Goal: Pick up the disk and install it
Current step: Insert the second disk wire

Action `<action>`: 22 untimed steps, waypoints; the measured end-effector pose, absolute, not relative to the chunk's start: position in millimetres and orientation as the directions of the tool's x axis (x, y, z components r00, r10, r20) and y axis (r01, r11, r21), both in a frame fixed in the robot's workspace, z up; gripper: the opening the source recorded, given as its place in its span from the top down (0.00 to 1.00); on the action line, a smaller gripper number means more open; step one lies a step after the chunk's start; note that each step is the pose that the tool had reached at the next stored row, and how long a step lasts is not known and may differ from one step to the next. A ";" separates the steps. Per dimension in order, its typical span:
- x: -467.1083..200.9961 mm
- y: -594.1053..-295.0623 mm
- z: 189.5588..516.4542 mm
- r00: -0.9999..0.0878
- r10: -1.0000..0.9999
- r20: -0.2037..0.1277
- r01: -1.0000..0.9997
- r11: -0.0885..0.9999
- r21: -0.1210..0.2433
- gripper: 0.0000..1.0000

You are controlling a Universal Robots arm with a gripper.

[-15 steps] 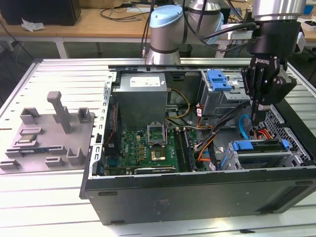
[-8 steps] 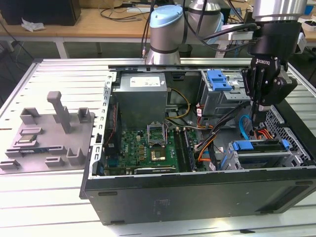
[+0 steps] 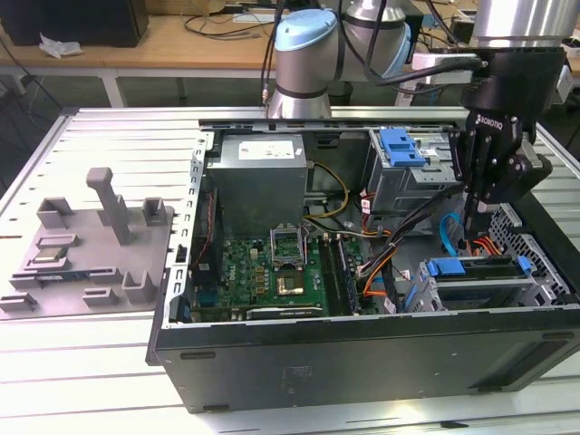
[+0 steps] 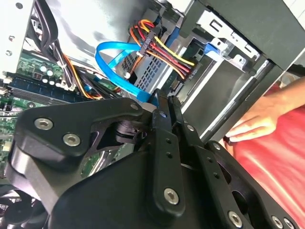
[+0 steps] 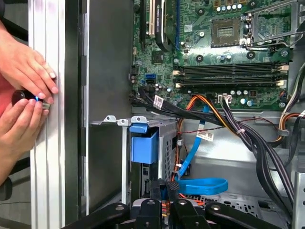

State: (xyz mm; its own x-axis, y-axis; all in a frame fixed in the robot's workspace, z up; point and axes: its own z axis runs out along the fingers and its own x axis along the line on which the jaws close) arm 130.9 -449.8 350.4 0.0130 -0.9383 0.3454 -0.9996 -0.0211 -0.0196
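The gripper (image 3: 473,220) hangs at the right of the exterior view, jaws closed on what looks like a cable, above the drive cage inside the open computer case (image 3: 362,353). The disk (image 3: 480,276) sits in that cage, lower right.

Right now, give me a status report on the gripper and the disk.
Gripper closed, apparently on a cable, low inside the open case. Disk seated in its bay beside it. Blue cable and a person's hands close by.

A slatted aluminium worktable (image 3: 109,136) fills the near scene. Beyond it, at the far side, stands a wooden bench (image 3: 172,45) on white legs.
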 end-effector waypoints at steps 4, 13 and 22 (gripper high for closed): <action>132.6 -456.8 351.6 0.013 -0.949 0.314 -1.000 -0.020 -0.020 0.84; 134.4 -468.4 353.3 0.013 -0.967 0.255 -1.000 -0.019 -0.021 0.84; 135.9 -485.9 354.8 0.013 -0.983 0.184 -1.000 -0.017 -0.023 0.84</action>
State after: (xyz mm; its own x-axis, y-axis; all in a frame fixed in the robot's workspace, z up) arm 135.9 -485.9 354.8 0.0127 -0.9828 0.1844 -0.9996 -0.0172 -0.0228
